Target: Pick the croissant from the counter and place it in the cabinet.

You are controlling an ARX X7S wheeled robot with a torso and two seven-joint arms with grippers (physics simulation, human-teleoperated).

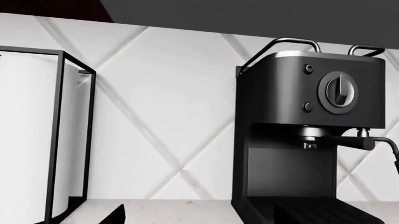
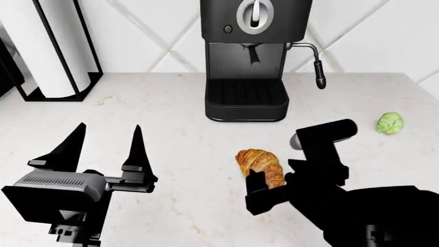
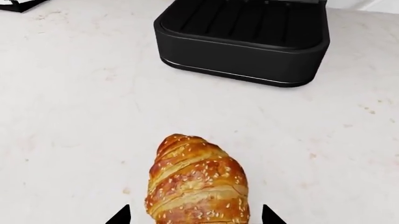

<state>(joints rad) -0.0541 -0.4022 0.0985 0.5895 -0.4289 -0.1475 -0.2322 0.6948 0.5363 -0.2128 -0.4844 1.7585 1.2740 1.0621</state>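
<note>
Head view: green ball (image 2: 389, 123) | right wrist: croissant (image 3: 198, 182) and coffee machine base

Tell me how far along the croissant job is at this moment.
Early. Done: the right gripper has reached the croissant, fingers either side. In hand: closing on it; it lies on the counter. Left: lifting and placing in a cabinet, none visible. The left gripper is open, idle.
</note>
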